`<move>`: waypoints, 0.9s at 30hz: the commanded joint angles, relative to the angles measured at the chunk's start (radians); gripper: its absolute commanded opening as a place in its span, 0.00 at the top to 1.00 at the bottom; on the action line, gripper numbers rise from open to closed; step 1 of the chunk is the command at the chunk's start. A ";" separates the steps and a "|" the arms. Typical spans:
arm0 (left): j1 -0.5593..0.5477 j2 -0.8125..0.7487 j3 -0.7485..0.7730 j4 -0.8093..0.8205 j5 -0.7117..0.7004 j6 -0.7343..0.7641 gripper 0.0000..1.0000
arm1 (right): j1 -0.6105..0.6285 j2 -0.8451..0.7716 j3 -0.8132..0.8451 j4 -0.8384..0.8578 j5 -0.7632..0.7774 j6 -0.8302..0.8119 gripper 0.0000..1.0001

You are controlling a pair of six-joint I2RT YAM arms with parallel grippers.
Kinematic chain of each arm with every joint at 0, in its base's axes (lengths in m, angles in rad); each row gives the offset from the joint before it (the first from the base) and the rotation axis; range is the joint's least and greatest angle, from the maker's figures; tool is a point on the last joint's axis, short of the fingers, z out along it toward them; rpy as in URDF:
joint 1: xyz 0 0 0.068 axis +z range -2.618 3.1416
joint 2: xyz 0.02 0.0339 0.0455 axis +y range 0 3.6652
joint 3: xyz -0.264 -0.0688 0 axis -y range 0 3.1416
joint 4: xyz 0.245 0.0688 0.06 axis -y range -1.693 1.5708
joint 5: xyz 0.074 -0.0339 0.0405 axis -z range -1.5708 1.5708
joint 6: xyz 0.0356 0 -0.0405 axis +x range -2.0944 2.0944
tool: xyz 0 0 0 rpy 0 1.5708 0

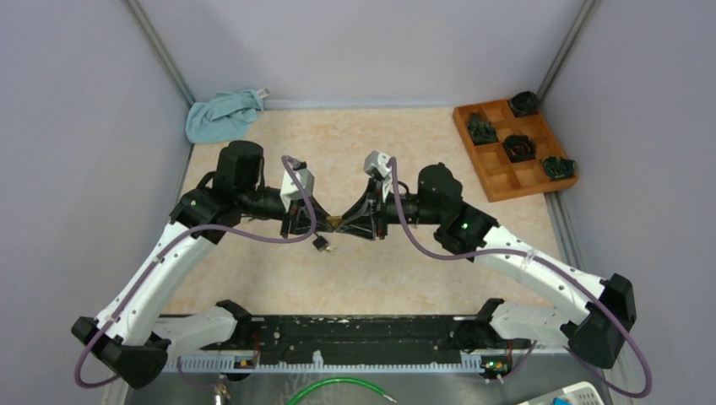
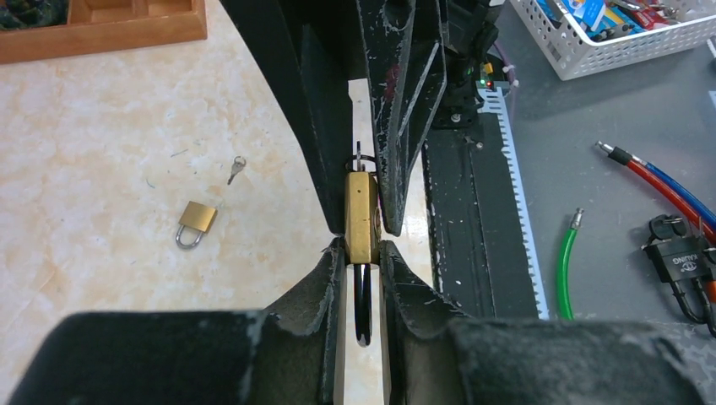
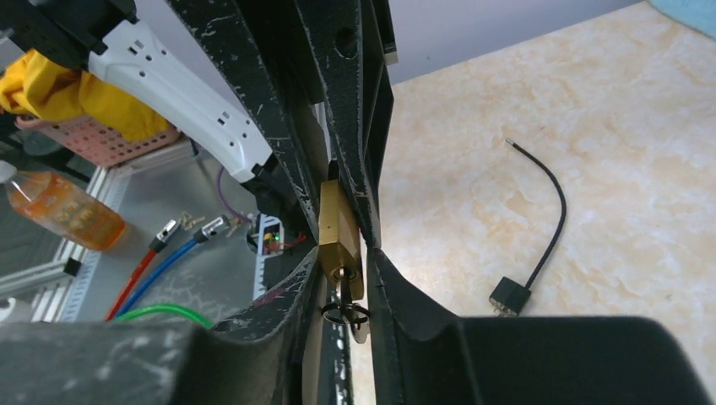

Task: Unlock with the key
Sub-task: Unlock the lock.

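Observation:
A brass padlock [image 1: 336,222] hangs above the table between both grippers. My left gripper [image 2: 361,249] is shut on its shackle end, and the black shackle [image 2: 363,312] points back between my fingers. My right gripper [image 3: 348,253] is shut on the keyhole end of the padlock [image 3: 338,228]. A key [image 3: 343,285] sits in the keyhole, with its ring [image 3: 344,312] hanging between the right fingers. The padlock body [image 2: 361,215] looks closed. In the top view the left gripper [image 1: 325,221] and right gripper [image 1: 347,223] meet tip to tip.
A second small brass padlock [image 2: 196,221] and a loose key [image 2: 236,169] lie on the table. A black cable lock [image 1: 321,245] lies just below the grippers. A wooden tray [image 1: 498,181] stands at the back right and a blue cloth [image 1: 221,116] at the back left.

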 commanded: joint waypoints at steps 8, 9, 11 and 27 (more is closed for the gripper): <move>0.004 -0.020 -0.039 0.005 0.093 -0.001 0.73 | 0.019 0.015 0.087 0.031 -0.054 0.011 1.00; 0.005 -0.018 -0.038 0.002 0.092 0.005 0.73 | 0.028 0.019 0.099 -0.007 -0.045 -0.014 1.00; 0.005 -0.015 -0.030 -0.006 0.092 0.016 0.73 | 0.043 0.030 0.128 -0.088 -0.023 -0.064 1.00; 0.005 0.004 -0.021 -0.093 0.078 0.085 1.00 | 0.044 -0.012 0.185 -0.208 0.059 -0.105 0.57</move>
